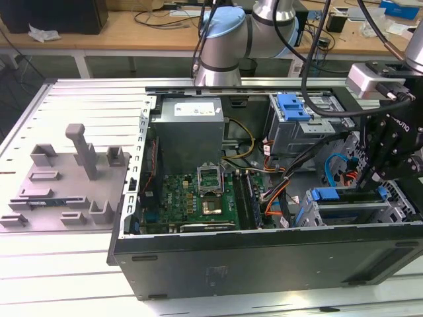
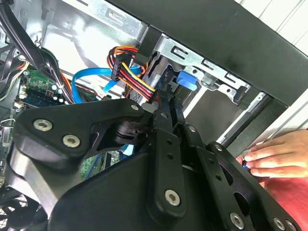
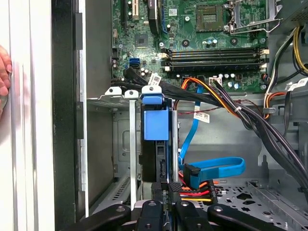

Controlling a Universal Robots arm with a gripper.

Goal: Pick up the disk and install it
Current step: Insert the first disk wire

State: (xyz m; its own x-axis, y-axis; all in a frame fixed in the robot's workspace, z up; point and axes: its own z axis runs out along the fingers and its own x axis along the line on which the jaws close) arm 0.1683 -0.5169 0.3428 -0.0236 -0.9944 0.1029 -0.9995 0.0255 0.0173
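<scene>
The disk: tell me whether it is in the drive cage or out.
In. The disk stands edge-on between the drive cage walls, with the gripper at its end.

bright, even overhead light, soft shadows, slight blur

No print can be made out.
- PSU label [image 1: 197, 108], white, on the grey box: print too small.
- Cable tags [image 3: 154, 78], white, on the black loom in the first wrist view: marks not legible.
- Housing [image 1: 396, 125], black, at the arm's end in the exterior view: white lettering, cut off and not clear.
</scene>
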